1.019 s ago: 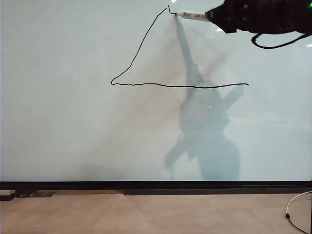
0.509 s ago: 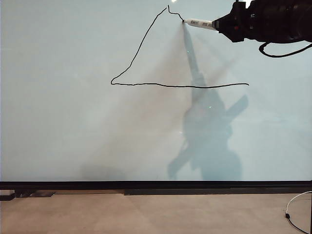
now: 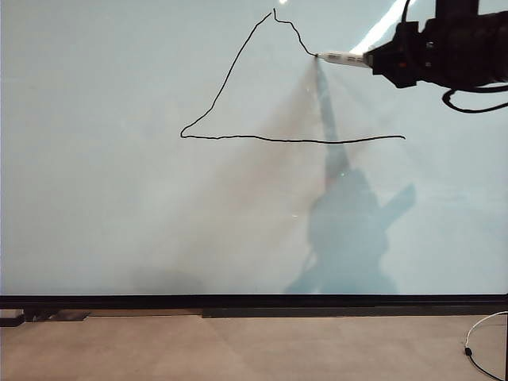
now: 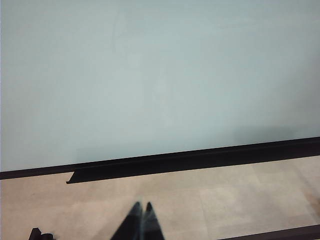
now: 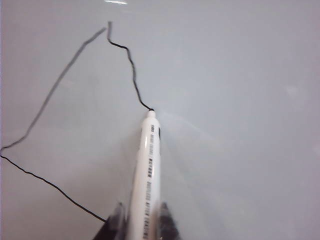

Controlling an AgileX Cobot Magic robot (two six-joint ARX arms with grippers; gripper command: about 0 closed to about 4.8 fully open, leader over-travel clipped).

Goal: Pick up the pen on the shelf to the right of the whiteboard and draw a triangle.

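Note:
The whiteboard [image 3: 119, 206] fills the exterior view. On it is the black triangle outline [image 3: 230, 75]: a long flat base, a left side up to a peak, and a right side running partway down. My right gripper [image 3: 373, 60] reaches in from the upper right, shut on the white pen [image 3: 343, 58], whose dark tip touches the board at the end of the line. In the right wrist view the pen [image 5: 148, 170] sits between the gripper's [image 5: 141, 215] fingers, tip on the drawn line [image 5: 132, 70]. My left gripper [image 4: 142, 206] is shut and empty over the beige surface, below the board [image 4: 160, 75].
A black strip [image 3: 254, 302] runs along the board's lower edge, with a beige surface [image 3: 238, 349] beneath. A white cable [image 3: 476, 341] lies at the lower right. The arm's shadow [image 3: 349, 230] falls on the board below the pen.
My right gripper has moved right and down with the pen, and the triangle's right side has grown from the peak. The left gripper has stayed shut and still.

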